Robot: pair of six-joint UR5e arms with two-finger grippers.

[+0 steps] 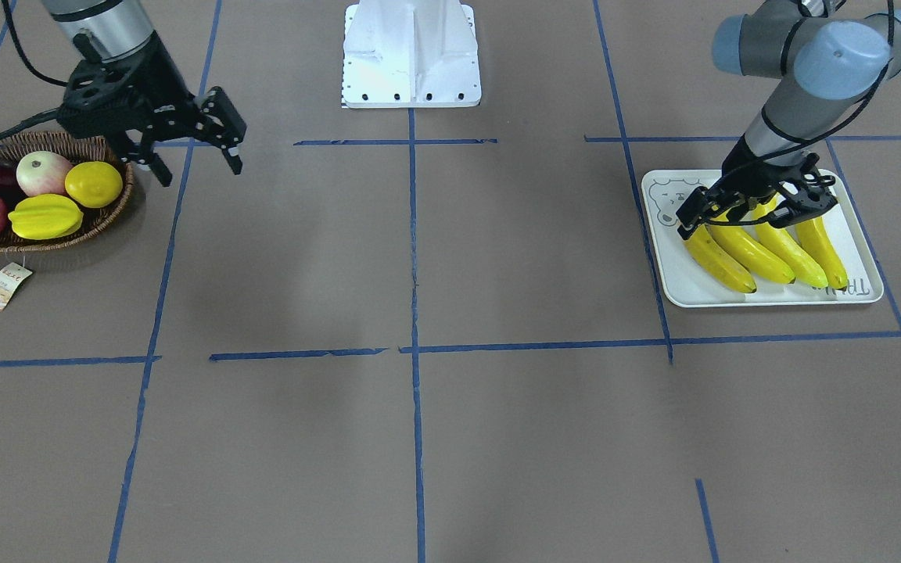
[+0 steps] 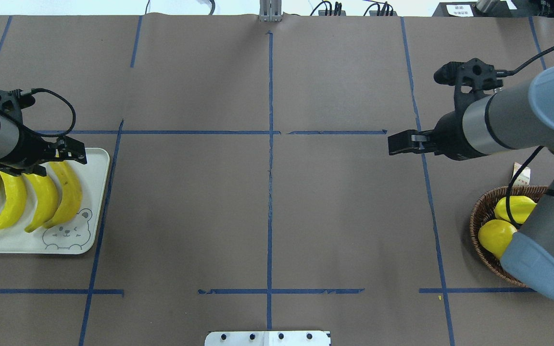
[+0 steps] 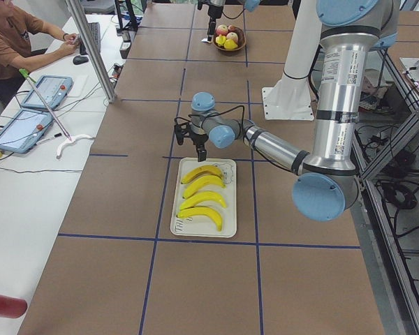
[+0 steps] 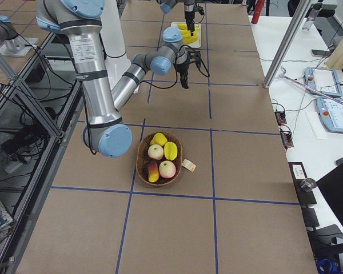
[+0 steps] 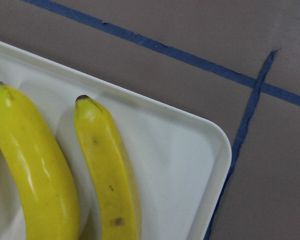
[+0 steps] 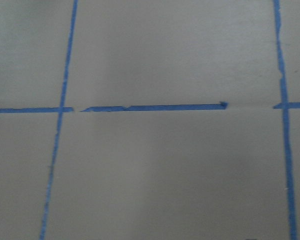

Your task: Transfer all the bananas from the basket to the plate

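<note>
Several yellow bananas point(image 1: 752, 252) lie side by side on the pale bear-face plate point(image 1: 771, 298), also in the overhead view point(image 2: 44, 199) and on the plate point(image 2: 95, 192) there. My left gripper point(image 1: 748, 215) hovers open and empty just over the bananas' far ends, as the overhead view point(image 2: 46, 161) also shows. The left wrist view shows two bananas point(image 5: 107, 175) on the plate's corner point(image 5: 180, 165). My right gripper point(image 1: 199, 166) is open and empty above bare table beside the wicker basket point(image 1: 106, 215). No banana shows in the basket point(image 2: 479, 211).
The basket holds apples point(image 1: 42, 172), a lemon point(image 1: 94, 184), a starfruit point(image 1: 45, 216) and a reddish fruit; a paper tag point(image 1: 6, 285) hangs from it. The robot base point(image 1: 411, 55) stands at the table's middle edge. Blue tape lines cross the brown table.
</note>
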